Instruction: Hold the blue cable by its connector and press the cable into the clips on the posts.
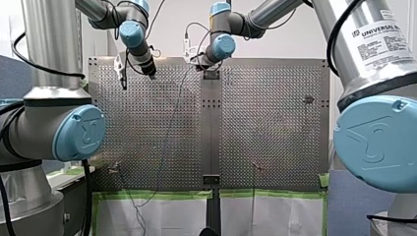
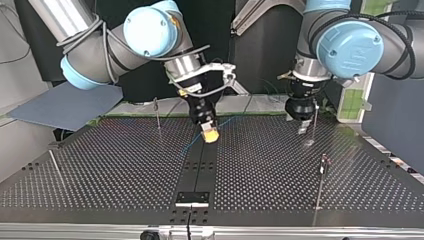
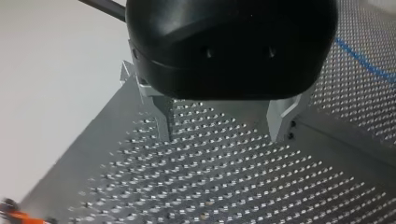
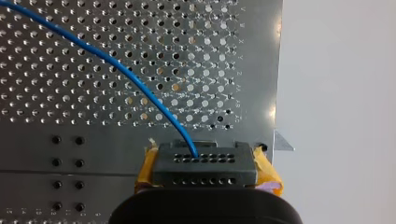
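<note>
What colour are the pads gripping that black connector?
Yellow; the pads show best in the right wrist view.

Bright, even room light falls on the perforated bench [image 2: 125, 165]. Its metal glints around the holes, strongest near its edge by the wall in the right wrist view, and that wall is washed pale. Over the bench, the black body of my left hand [image 3: 223, 135] carries a dull sheen.
</note>
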Motion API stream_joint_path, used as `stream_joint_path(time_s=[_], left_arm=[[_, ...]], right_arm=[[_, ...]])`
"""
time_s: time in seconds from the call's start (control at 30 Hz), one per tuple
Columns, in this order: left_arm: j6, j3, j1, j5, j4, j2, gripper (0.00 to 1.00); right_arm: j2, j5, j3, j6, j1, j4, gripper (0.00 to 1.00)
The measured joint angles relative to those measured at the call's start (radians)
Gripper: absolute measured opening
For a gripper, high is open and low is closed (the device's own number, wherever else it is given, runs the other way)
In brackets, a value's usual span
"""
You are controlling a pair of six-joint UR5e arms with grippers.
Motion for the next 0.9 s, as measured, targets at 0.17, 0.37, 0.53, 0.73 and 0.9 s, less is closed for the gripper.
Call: stream_joint_path(time_s=[0.17,0.37,0.53,0.73,0.9], left_arm=[[-0.047,0.009,0.002,0.047,-0.030,-0.040,0.98],[-0.096,0.013,0.014,0.096,-0.010,-0.074,0.98],[-0.142,0.015,0.029,0.142,0.025,-0.077,0.98],[-0.197,0.017,0.043,0.197,0.067,-0.077,0.98],[-0.233,0.018,0.052,0.233,0.078,-0.078,0.98]], right_arm=[[0.000,-0.001,0.000,0.000,-0.003,0.000,0.00],[0.000,-0.001,0.000,0.000,-0.004,0.001,0.00],[0.000,0.002,0.000,0.000,-0.007,0.000,0.00],[0.000,0.001,0.000,-0.001,-0.007,0.000,0.00],[0.000,0.002,0.000,0.000,-0.007,0.000,0.00]])
